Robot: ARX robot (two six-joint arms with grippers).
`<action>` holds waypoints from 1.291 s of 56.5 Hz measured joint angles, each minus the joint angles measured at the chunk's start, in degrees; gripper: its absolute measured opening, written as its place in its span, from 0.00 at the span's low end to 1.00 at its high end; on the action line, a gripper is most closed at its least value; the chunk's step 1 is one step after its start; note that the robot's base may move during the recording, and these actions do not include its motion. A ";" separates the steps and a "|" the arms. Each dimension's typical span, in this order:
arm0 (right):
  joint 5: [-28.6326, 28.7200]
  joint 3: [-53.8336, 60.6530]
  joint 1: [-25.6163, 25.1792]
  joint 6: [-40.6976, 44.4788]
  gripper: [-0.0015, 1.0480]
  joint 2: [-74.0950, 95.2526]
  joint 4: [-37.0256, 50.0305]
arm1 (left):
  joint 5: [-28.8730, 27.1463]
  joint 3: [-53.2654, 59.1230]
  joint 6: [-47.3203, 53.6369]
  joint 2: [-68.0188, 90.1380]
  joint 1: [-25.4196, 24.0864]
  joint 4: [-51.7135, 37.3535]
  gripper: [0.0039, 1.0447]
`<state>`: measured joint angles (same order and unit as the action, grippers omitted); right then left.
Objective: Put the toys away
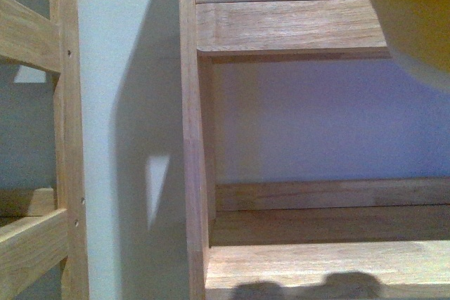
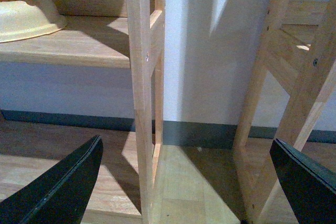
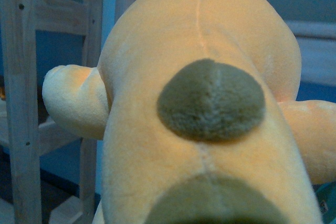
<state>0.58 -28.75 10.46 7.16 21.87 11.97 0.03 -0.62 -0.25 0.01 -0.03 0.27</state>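
Observation:
The orange-yellow plush animal [image 3: 199, 77] fills the right wrist view, with dark round patches, a stubby cream limb and a white tag at its far end. My right gripper is shut on it; its fingers are hidden behind the plush. In the front view only a yellow and cream part of the plush [image 1: 401, 5] shows at the top right, held up in front of the upper wooden shelf [image 1: 288, 29]. My left gripper [image 2: 189, 182] is open and empty, its dark fingers [image 2: 63, 187] wide apart, low before the gap between two wooden shelf units.
A wooden shelf unit [image 1: 193, 173] with a lower shelf board [image 1: 323, 265] stands ahead; a second frame [image 1: 67, 138] stands left. In the left wrist view a cream bowl [image 2: 26, 19] lies on a shelf beside an upright post [image 2: 142, 87], with a slanted frame [image 2: 294, 93] opposite.

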 joint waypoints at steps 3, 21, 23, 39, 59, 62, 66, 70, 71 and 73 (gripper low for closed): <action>0.31 -2.01 -0.02 0.44 0.17 1.40 0.68 | 0.00 0.00 0.00 0.00 0.00 0.00 0.95; 2.03 -18.05 -0.20 0.09 0.17 16.46 6.03 | 0.00 0.00 0.00 0.00 0.00 0.00 0.95; 2.01 -19.65 -0.20 -0.33 0.17 17.97 6.19 | 0.00 0.00 0.00 0.00 0.00 0.00 0.95; 0.07 -31.87 2.03 -1.64 0.17 30.56 7.17 | 0.00 0.00 0.00 0.00 0.00 0.00 0.95; -2.16 -47.23 1.99 -2.67 0.17 42.86 6.29 | 0.00 0.00 0.00 0.00 0.00 0.00 0.95; -2.23 -49.46 1.64 -3.45 0.17 44.26 6.03 | 0.00 0.00 0.00 0.00 0.00 0.00 0.95; -2.19 -52.06 1.27 -4.76 0.17 45.99 5.84 | 0.00 0.00 0.00 0.00 0.00 0.00 0.95; -2.14 -55.25 0.79 -6.51 0.17 48.04 5.16 | 0.00 0.00 0.02 0.00 0.00 0.00 0.95; -2.14 -55.80 0.72 -6.64 0.17 48.41 4.98 | 0.00 0.00 0.00 0.00 0.00 0.00 0.95; -2.12 -57.40 0.42 -7.91 0.17 49.51 4.44 | 0.00 0.00 0.00 0.00 0.00 0.00 0.95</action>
<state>-1.54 -86.15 10.87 -0.75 71.37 16.40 0.03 -0.62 -0.25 0.01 -0.03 0.27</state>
